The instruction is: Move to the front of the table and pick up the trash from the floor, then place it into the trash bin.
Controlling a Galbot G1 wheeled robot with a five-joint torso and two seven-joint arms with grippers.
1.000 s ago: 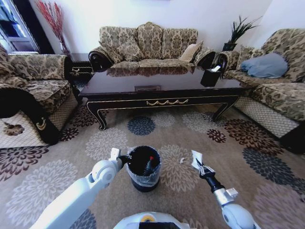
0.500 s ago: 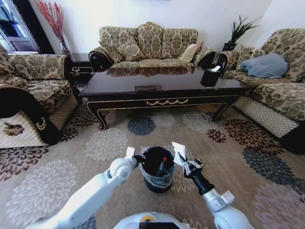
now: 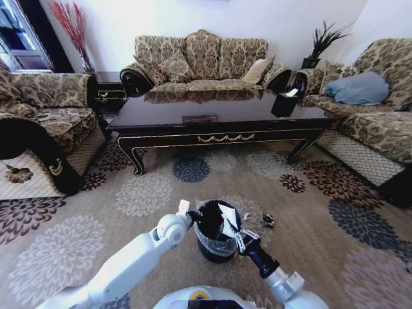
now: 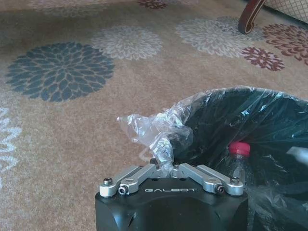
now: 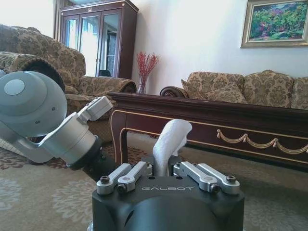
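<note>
- 2 arms meet at the trash bin (image 3: 215,239) in the head view: the left gripper (image 3: 193,215) sits at its near-left rim, the right gripper (image 3: 233,237) at its near-right rim, holding the white paper scrap (image 3: 227,212) upright over the opening. A small dark wrapper (image 3: 268,222) lies on the floor (image 3: 302,219) just right of the bin, nearer the right arm.
- Left wrist view: jaws closed, pinching the bin's plastic bag (image 4: 159,130); the bottle (image 4: 239,161) stands inside, red cap up.
- Right wrist view: jaws clamp the scrap's lower end, its long axis vertical; the table (image 5: 231,118) stands beyond. The bin below is probably hidden by the gripper body.
</note>
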